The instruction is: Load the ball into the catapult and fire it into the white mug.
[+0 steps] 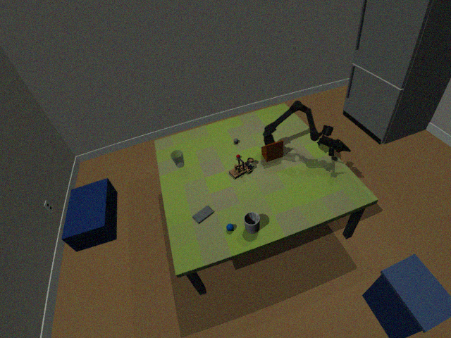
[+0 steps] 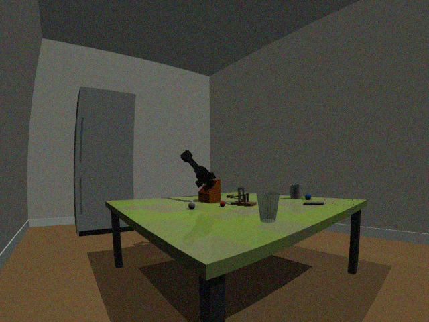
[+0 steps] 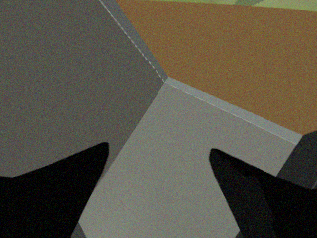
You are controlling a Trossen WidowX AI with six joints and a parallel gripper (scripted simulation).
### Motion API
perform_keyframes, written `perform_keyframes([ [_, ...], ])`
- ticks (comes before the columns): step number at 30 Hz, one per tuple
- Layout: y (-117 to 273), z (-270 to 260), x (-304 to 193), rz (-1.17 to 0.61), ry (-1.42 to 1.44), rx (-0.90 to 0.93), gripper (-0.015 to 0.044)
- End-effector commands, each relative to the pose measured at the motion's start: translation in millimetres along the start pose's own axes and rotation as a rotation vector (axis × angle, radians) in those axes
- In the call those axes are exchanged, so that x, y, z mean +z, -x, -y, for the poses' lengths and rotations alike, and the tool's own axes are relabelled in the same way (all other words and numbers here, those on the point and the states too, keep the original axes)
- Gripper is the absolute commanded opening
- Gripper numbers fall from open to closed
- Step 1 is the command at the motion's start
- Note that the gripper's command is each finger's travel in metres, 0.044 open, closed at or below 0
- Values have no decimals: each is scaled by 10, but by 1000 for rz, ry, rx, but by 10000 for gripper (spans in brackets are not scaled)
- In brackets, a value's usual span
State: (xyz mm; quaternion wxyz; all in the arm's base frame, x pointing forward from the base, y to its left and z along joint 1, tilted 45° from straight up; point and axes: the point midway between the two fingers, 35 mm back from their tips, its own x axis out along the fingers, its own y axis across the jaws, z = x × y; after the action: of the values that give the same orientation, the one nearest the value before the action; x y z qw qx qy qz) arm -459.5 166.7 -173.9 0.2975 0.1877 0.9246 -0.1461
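A small wooden catapult (image 1: 240,167) (image 2: 244,198) stands near the middle of the green table (image 1: 309,189) (image 2: 225,239). A red ball (image 1: 238,156) (image 2: 222,203) lies on the table close beside it. A grey ball (image 1: 235,140) (image 2: 191,205) lies further back. A blue ball (image 1: 230,227) (image 2: 308,196) lies next to the pale grey mug (image 1: 251,222) (image 2: 295,191) near the front edge. My gripper (image 1: 340,148) (image 3: 159,150) is open and empty. It hangs at the table's right edge, far from the catapult, and faces the room's walls and floor.
An orange box (image 1: 272,151) (image 2: 210,194) stands in front of the arm's base. A see-through green cup (image 1: 177,158) (image 2: 268,206) stands at the left. A flat grey slab (image 1: 203,213) (image 2: 313,202) lies near the blue ball. A fridge (image 1: 385,69) and blue boxes (image 1: 89,214) stand on the floor.
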Motion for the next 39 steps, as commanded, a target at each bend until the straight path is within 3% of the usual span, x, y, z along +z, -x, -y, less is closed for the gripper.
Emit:
perform_keyframes([
  [1,0,-4,0,1,-2,1,426],
  [20,164,-998,23,73,-456,226,440],
  [39,648,-2222,160,45,-990,552,440],
])
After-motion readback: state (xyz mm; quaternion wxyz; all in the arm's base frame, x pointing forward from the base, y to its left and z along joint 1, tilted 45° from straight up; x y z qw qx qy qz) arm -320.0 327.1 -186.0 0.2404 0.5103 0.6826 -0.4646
